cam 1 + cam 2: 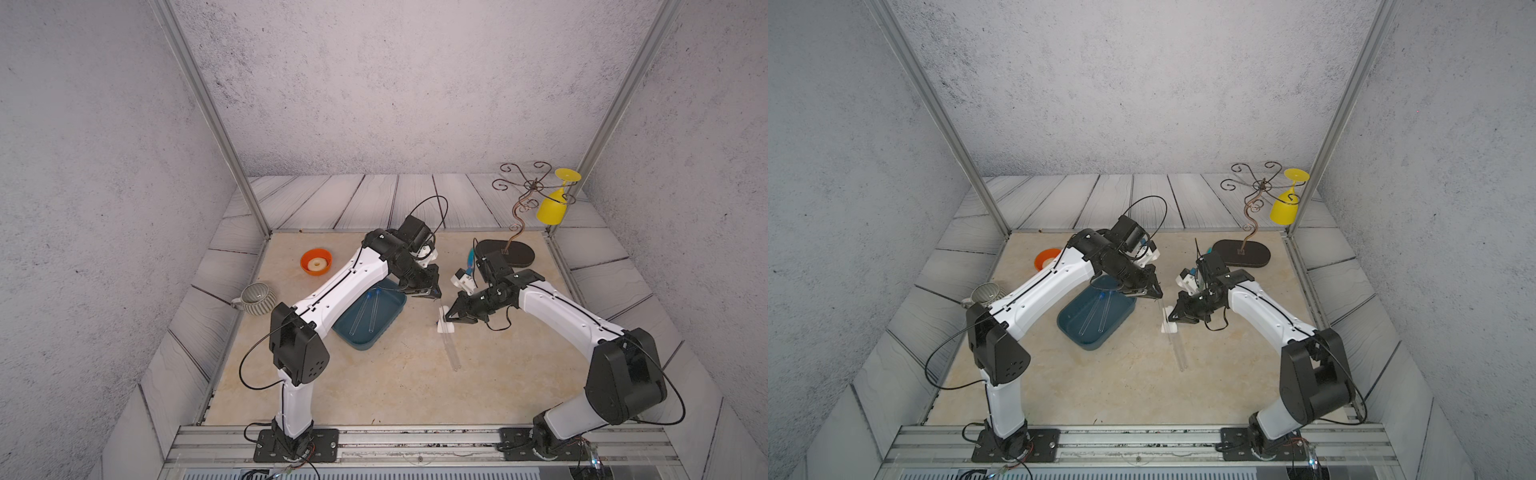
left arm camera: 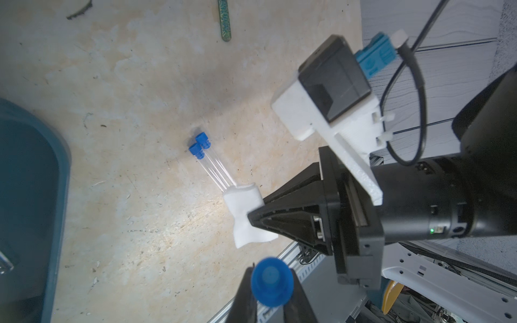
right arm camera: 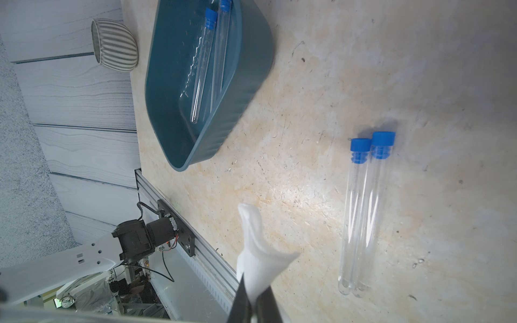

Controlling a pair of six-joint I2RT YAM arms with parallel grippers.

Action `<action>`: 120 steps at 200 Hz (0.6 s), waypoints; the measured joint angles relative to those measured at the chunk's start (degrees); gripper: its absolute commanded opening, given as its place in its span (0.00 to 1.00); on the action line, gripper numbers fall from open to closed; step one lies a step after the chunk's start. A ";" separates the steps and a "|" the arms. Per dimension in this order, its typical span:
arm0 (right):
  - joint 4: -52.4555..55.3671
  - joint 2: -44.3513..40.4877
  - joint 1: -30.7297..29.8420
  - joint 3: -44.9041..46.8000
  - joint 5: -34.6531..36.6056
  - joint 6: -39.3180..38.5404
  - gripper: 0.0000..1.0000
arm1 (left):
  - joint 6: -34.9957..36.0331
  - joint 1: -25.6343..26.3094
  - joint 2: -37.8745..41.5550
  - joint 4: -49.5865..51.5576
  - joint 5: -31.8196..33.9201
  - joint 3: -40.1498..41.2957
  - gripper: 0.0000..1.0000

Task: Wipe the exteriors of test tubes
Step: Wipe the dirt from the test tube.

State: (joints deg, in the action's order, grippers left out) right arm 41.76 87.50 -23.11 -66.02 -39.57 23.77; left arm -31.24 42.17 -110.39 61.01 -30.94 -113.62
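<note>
My left gripper [image 2: 270, 272] [image 1: 432, 294] is shut on the blue capped end of one test tube [image 2: 272, 282]. The cap faces the wrist camera and hides the tube's body. My right gripper [image 3: 253, 307] [image 1: 446, 320] is shut on a folded white cloth [image 3: 257, 251] [image 2: 246, 212], just right of the left gripper. Two capped test tubes [image 3: 361, 212] [image 1: 453, 353] lie side by side on the table below the cloth. Two more tubes [image 3: 207, 61] [image 1: 365, 311] lie in the teal tray [image 1: 357, 340] under the left arm.
An orange bowl [image 1: 316, 262] and a striped mug [image 1: 257, 298] sit at the left. A wire stand on a dark oval base [image 1: 511, 253] holds a yellow glass [image 1: 550, 208] at the back right. A teal-handled knife [image 1: 471, 259] lies beside that base.
</note>
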 measured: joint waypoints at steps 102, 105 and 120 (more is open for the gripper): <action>-1.68 -7.50 -0.94 6.54 -1.42 3.23 0.07 | -0.02 -0.31 0.00 -0.33 -0.39 0.00 0.14; -1.77 -7.50 -0.94 6.25 -1.51 3.32 0.07 | -0.02 -0.31 0.00 -0.33 -0.39 0.00 0.14; -2.14 -7.50 -0.94 4.81 -2.01 3.80 0.07 | -0.02 -0.31 0.00 -0.31 -0.42 0.00 0.14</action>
State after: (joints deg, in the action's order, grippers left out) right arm 39.62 80.01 -24.05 -61.21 -41.58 27.57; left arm -31.27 41.87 -110.39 60.71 -31.35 -113.62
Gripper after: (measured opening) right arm 0.068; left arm 0.169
